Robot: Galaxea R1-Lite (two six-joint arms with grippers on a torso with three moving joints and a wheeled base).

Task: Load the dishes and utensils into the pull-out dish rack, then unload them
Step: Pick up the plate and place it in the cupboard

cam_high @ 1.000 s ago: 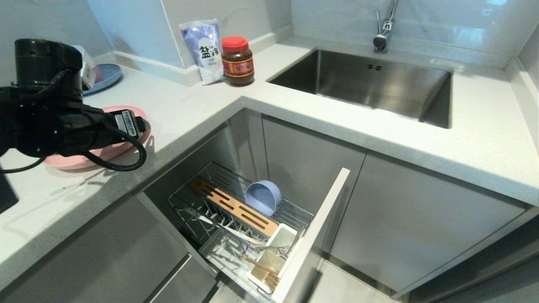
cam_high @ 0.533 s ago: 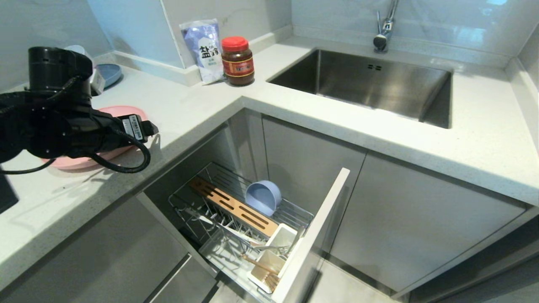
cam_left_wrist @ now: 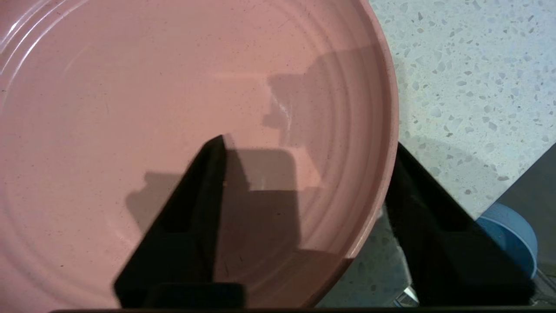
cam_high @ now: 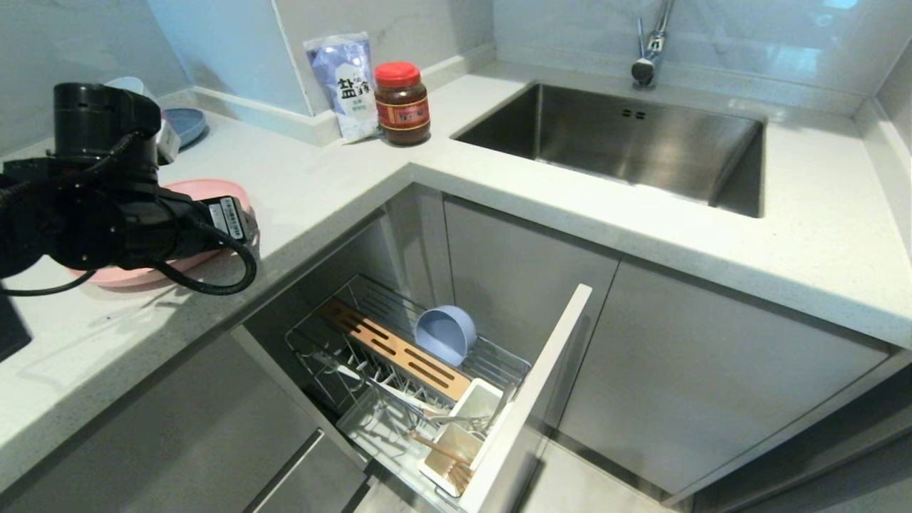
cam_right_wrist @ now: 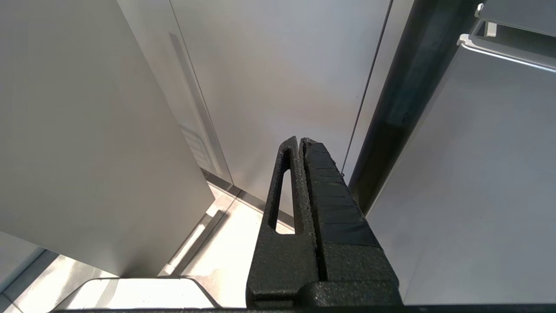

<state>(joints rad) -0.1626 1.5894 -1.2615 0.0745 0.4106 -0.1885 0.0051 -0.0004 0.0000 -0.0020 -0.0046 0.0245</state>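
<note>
The large pink plate (cam_left_wrist: 173, 108) lies flat on the counter (cam_high: 299, 185) near its front corner. My left gripper (cam_left_wrist: 309, 141) stands open across the plate's rim. One finger (cam_left_wrist: 204, 204) is over the plate's inside. The other finger (cam_left_wrist: 421, 204) is outside, next to the rim. In the head view the left arm (cam_high: 107, 214) hides those fingers; part of the plate (cam_high: 206, 191) shows behind it. The blue-grey bowl (cam_high: 445, 333) stands on edge in the pulled-out dish rack (cam_high: 502, 365). Silver cutlery (cam_high: 420, 406) and chopsticks (cam_high: 442, 450) lie at the white box (cam_high: 467, 407). My right gripper (cam_right_wrist: 300, 140) is shut, parked by cabinet fronts.
A smaller blue plate (cam_high: 187, 122) sits behind the left arm. A salt bag (cam_high: 347, 82) and a red-lidded jar (cam_high: 402, 103) stand at the back corner. The sink (cam_high: 627, 142) with its tap (cam_high: 648, 50) is to the right. The rack's pale front panel (cam_high: 527, 406) juts out.
The left arm has shifted to the right over the pink plate and now covers more of the blue plate behind it. Rack, bowl and cutlery are unchanged.
</note>
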